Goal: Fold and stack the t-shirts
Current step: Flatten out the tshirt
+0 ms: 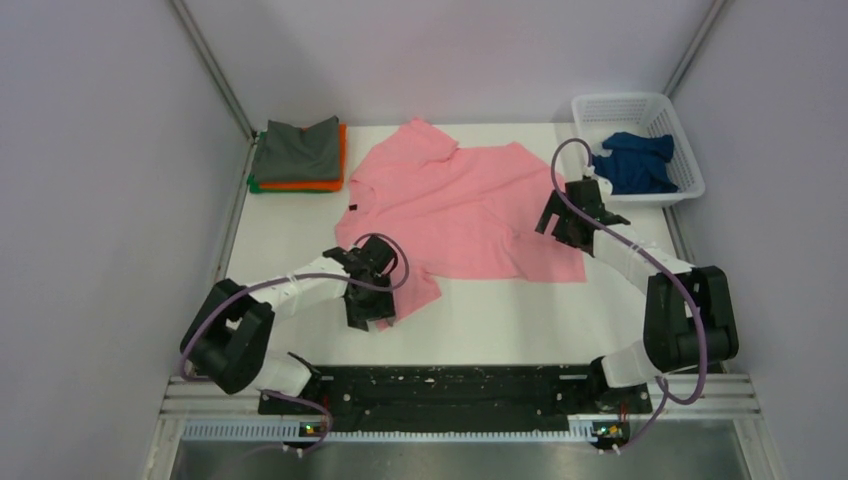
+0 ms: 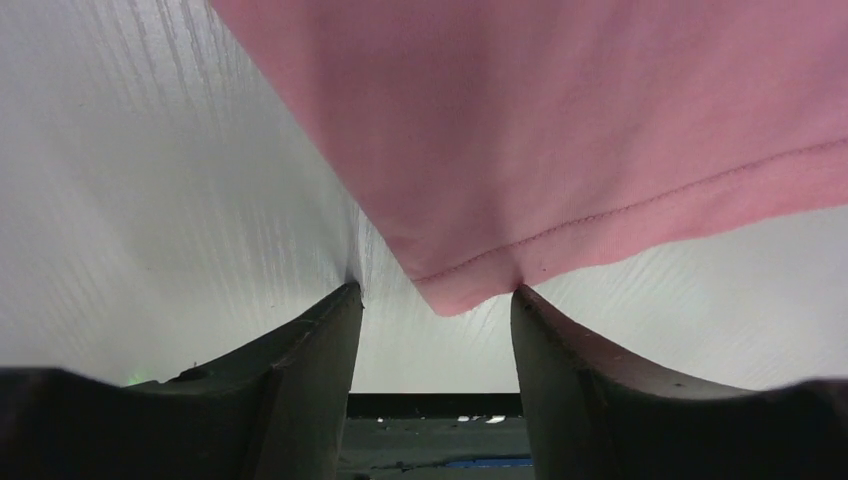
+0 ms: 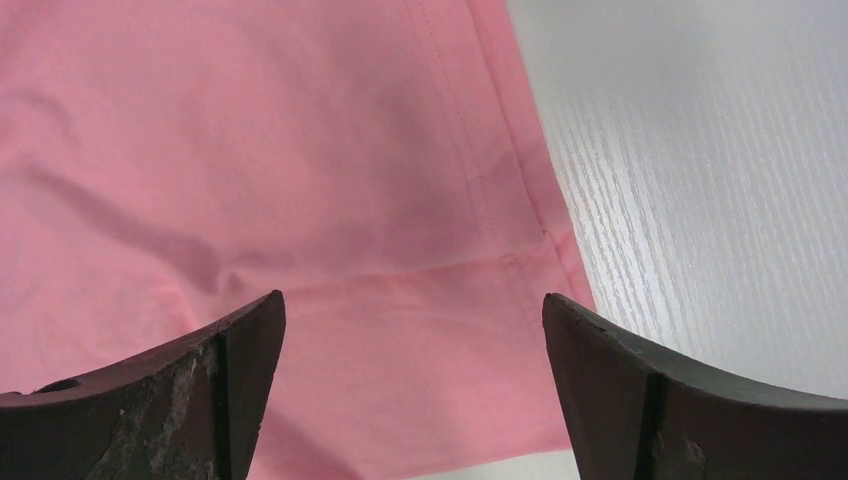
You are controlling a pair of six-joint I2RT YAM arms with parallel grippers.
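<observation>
On the white table (image 1: 500, 325), seen from the top camera, the light pink t-shirt (image 1: 460, 205) is lying spread out flat in the middle. The left tool (image 1: 372, 318) is sitting at the shirt's near left corner, and the right tool (image 1: 560, 222) is hovering over its right edge. At the far left corner, the dark grey t-shirt (image 1: 297, 148) is resting folded on top of the orange t-shirt (image 1: 320, 183) and the green t-shirt (image 1: 255, 185). The navy blue t-shirt (image 1: 632, 162) is lying bunched in the white basket (image 1: 620, 99) at the far right.

In the left wrist view, the left tool's fingers (image 2: 320, 340) are standing moderately apart, with the pink hem corner (image 2: 455, 290) lying between their tips. The cloth seems to be brushing the right-hand finger, though it is not pinched.

In the right wrist view, the right tool (image 3: 413, 300) is gaping wide and holding nothing, with the pink shirt's seamed edge (image 3: 500, 230) lying below it beside bare table.
</observation>
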